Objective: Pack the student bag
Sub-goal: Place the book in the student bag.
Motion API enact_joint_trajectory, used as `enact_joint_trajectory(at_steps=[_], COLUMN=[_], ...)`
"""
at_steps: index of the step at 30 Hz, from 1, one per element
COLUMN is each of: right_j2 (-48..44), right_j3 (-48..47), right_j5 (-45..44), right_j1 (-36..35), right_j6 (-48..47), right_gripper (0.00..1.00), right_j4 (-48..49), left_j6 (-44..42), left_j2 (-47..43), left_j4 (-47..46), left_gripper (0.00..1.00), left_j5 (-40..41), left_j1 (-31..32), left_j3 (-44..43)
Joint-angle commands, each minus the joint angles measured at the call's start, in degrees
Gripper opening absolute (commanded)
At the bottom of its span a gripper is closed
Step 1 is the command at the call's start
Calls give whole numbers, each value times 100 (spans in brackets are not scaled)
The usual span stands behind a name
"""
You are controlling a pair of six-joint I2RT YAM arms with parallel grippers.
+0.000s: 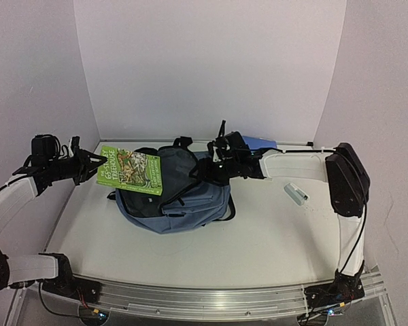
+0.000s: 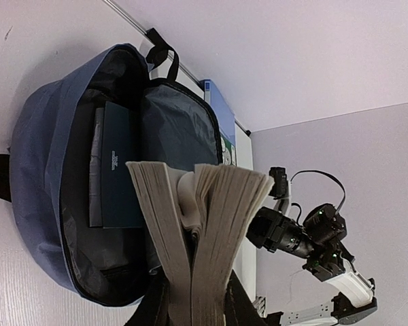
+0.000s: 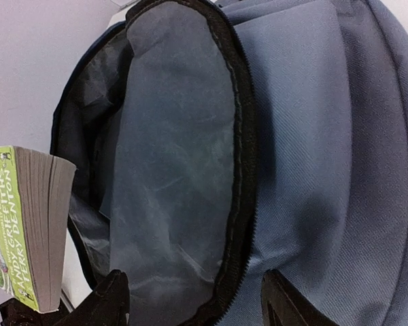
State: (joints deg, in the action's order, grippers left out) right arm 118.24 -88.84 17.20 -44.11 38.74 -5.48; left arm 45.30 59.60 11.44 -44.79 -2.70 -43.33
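At the middle of the table (image 1: pixel 258 238), the student bag (image 1: pixel 197 200) lies slumped with its mouth gaping toward 10 o'clock, and a dark book (image 2: pixel 119 163) already sits flat inside. We hold the green paperback (image 1: pixel 130 170) clamped in the left fingers (image 1: pixel 98 161), hanging over the mouth's 9 o'clock side, its pages fanning loose at the free end. The right fingers (image 1: pixel 207 170) stand apart astride the flap's zippered rim (image 3: pixel 234 170) at the bag's 2 o'clock; we cannot see that they pinch it yet. To do this step well, we judge we should first close on that rim and lift it, so the opening stays wide, then tip the paperback so that it goes in narrow edge first, sliding over the dark book rather than butting its end. The splayed pages are the risk: they could catch on the zipper or fold, so a slow, shallow entry suits them, letting go only once most of the book is under the rim. Room is tight at 9 o'clock, where the side wall (image 1: pixel 27 81) stands close behind the left arm (image 1: pixel 13 193), and at 12 o'clock by the back wall (image 1: pixel 211 68), where a blue notebook (image 1: pixel 262 142) lies just beyond the right arm (image 1: pixel 292 166). Bare table opens toward 6 o'clock; a small pale item (image 1: pixel 296 192) lies well apart at 3 o'clock.
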Motion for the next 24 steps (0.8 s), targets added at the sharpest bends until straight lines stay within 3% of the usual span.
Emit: enact_joint_trajectory(at_steps=[1, 4, 7, 16, 24], right_j2=[344, 305, -25, -1438, -1623], right_j3=[-329, -312, -177, 317, 181], right_j5=[677, 820, 894, 868, 879], right_j1=[-11, -15, -16, -143, -421], right_j6=[195, 309, 326, 95, -25], right_gripper=[42, 18, 2, 0, 0], right_j4=[690, 893, 1024, 1058, 1058], left_j6=[136, 202, 321, 432, 378], left_j2=[-269, -341, -431, -430, 366], left_j4=[-436, -470, -530, -703, -1178], left_gripper=[0, 0, 0, 0, 0], left_j5=[-271, -236, -150, 224, 278], left_j1=[-23, -27, -34, -32, -16], left_j3=[-36, -11, 53, 265, -19])
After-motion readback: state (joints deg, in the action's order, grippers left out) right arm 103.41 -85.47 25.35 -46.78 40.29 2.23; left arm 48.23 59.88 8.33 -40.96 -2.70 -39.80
